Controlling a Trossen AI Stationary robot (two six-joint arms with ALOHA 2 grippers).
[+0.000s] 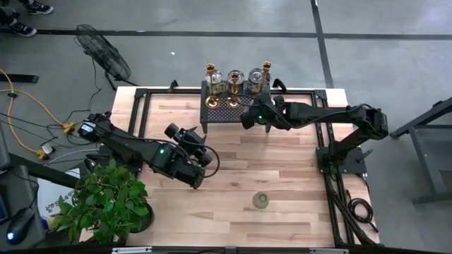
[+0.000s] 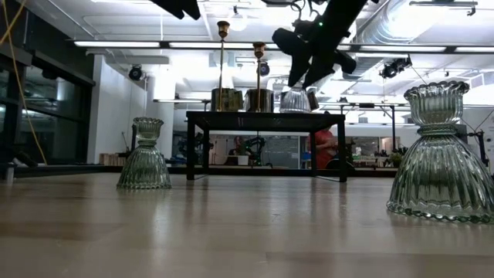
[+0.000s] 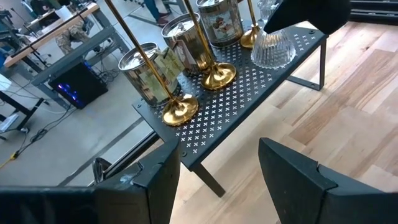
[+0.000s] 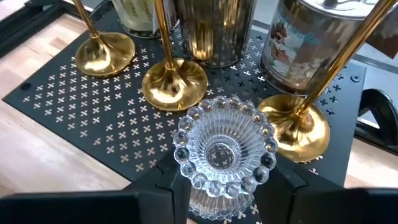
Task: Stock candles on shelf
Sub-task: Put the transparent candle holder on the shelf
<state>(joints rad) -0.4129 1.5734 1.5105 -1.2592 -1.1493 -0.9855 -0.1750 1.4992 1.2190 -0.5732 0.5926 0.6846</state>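
A: Left side first: the left claw (image 1: 200, 171) hangs over the middle of the counter (image 1: 296, 204), fingers apart, nothing between them.

B: Beyond it, at the far edge, the shelf (image 1: 235, 110) carries brass candlesticks (image 4: 169, 78) and metal tins (image 3: 144, 70).

A: And the right claw (image 1: 248, 117) is at the shelf's right end, fingers spread either side of a clear ribbed glass holder (image 4: 224, 151) standing on the mesh. Whether they touch it, I can't tell.

B: Down on the counter, two more glass holders sit, one near the front, right of centre, and one farther back on the left.
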